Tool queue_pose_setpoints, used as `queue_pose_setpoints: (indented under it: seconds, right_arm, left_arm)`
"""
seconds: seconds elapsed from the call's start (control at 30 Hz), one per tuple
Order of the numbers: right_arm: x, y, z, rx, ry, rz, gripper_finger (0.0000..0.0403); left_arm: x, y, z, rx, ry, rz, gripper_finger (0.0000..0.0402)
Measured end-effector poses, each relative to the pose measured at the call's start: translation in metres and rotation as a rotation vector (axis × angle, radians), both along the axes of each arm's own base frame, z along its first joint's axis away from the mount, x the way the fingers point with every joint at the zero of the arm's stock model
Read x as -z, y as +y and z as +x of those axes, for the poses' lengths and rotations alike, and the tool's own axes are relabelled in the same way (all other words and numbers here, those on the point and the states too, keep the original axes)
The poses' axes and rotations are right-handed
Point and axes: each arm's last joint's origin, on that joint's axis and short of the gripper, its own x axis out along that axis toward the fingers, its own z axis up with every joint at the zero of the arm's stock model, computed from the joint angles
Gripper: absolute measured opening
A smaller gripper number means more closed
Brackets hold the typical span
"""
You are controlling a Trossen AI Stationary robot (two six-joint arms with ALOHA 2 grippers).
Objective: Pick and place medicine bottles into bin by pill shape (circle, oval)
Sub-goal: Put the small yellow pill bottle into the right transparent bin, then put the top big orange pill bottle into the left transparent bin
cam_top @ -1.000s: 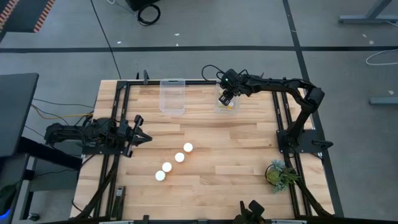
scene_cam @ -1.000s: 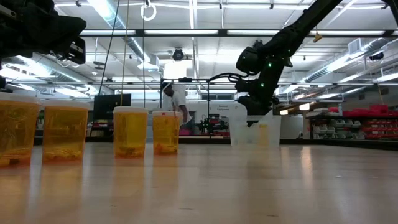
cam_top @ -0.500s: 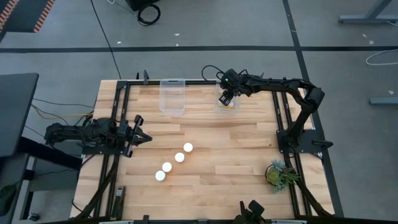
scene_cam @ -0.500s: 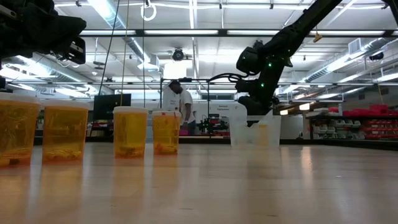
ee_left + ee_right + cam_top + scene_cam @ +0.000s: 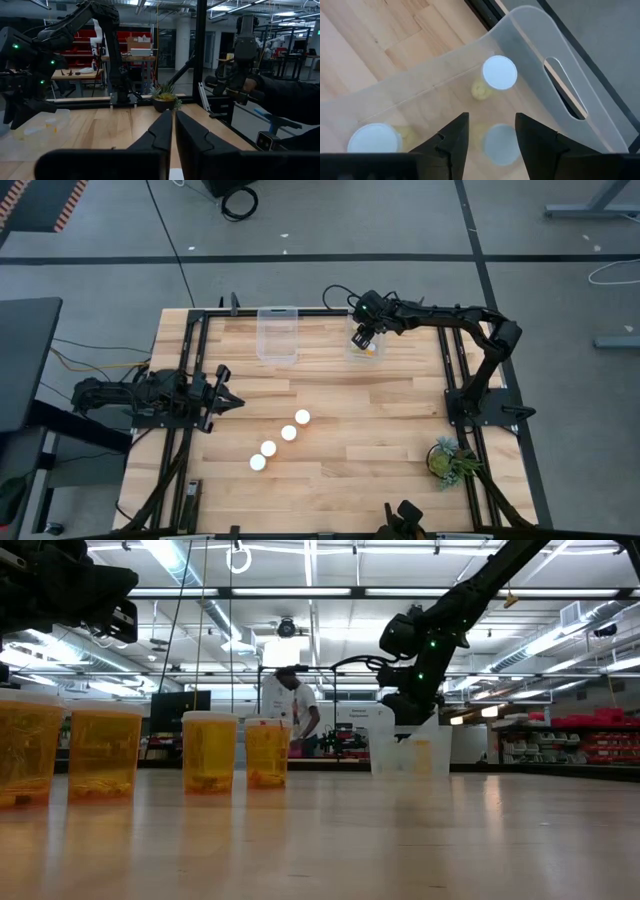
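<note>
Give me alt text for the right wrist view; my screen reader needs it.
The right gripper, fingers open, hangs above a clear plastic bin on the pale wood table. Three white round-capped medicine bottles show in the bin: one near the handle wall, one between the fingers, one off to the side.

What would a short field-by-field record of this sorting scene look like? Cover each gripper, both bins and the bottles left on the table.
right gripper: open, above the right bin
right bin: clear plastic, three white-capped bottles visible inside
left bin: clear plastic, no bottles visible in it
bottles on table: four amber, white-capped, in a diagonal row
left gripper: shut, parked at the table's left edge
person: in the room beyond the table
</note>
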Motion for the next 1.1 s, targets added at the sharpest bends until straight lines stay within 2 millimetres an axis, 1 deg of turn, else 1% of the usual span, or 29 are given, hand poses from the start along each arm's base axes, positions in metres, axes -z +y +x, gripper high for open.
queue_pose_setpoints:
  seconds: [0.17, 0.43, 0.7, 0.83, 0.93, 1.1]
  right_arm:
    - [0.0, 0.0, 0.0, -0.007, 0.001, -0.005, 0.0167]
    - [-0.002, 0.0, 0.003, -0.029, -0.011, -0.027, 0.0167]
    - [-0.003, 0.009, 0.011, -0.059, -0.016, -0.045, 0.0167]
    - [-0.003, 0.014, 0.015, -0.069, 0.001, -0.066, 0.0167]
    - [-0.008, 0.018, 0.02, -0.083, -0.005, -0.08, 0.0167]
    - [-0.021, 0.025, 0.033, -0.119, -0.045, -0.105, 0.0167]
  left_arm:
    - [0.0, 0.0, 0.0, 0.0, 0.0, 0.0, 0.0035]
    - [0.0, 0.0, 0.0, 0.0, 0.0, 0.0, 0.0026]
    - [0.0, 0.0, 0.0, 0.0, 0.0, 0.0, 0.0036]
    - [0.0, 0.0, 0.0, 0.0, 0.0, 0.0, 0.0032]
    - [0.0, 0.0, 0.0, 0.0, -0.001, 0.0, 0.0027]
    - [0.0, 0.0, 0.0, 0.0, 0.0, 0.0, 0.0028]
